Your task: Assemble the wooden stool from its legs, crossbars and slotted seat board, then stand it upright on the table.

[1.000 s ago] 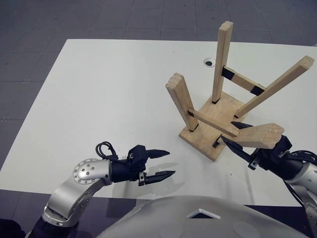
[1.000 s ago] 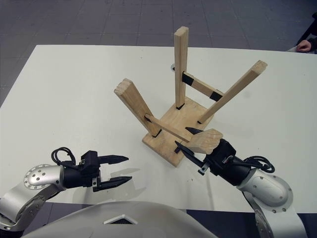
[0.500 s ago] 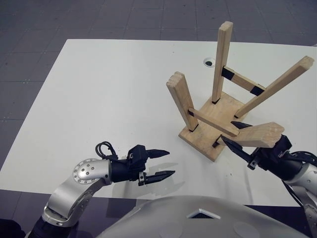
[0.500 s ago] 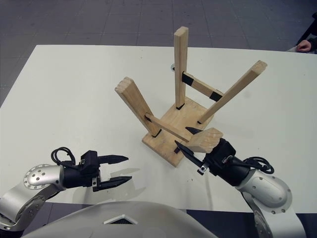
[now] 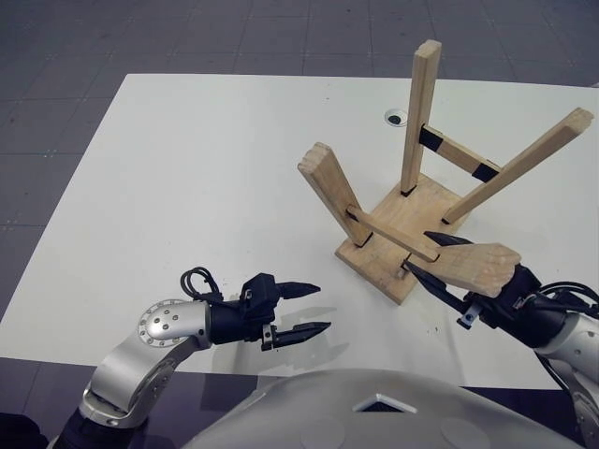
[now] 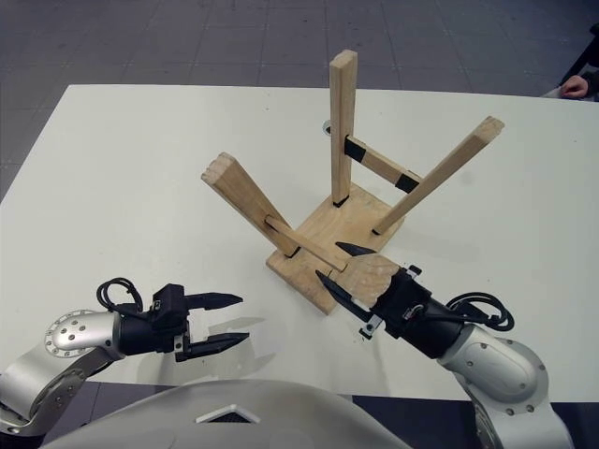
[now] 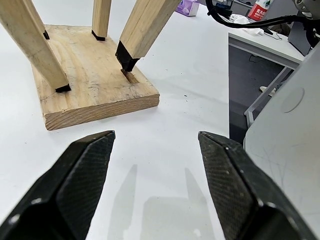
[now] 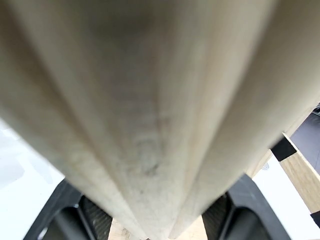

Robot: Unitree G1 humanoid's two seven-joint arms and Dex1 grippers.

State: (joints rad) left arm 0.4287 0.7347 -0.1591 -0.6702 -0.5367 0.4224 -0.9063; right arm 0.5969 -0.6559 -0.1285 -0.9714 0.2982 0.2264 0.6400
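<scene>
From the head, the upside-down stool sits on the table point(image 5: 187, 168) with its seat board point(image 5: 426, 198) flat on the right half. The right gripper point(image 5: 416, 251) grasps the near-right leg point(image 5: 477, 265), a finger on either side. Since a second ago that leg has risen slightly and shifted left, and the near-left leg point(image 5: 329, 192), joined to it by a crossbar point(image 5: 393, 231), now leans further outward (the two far legs have not stirred). The left gripper point(image 5: 324, 307) hovers released over the table's near edge, as before. Its wrist camera shows the spread fingers point(image 7: 85, 170) above bare table, the seat board point(image 7: 95, 80) ahead. The right wrist camera looks along the held leg point(image 8: 150, 100), dark fingers point(image 8: 65, 210) flanking it.
</scene>
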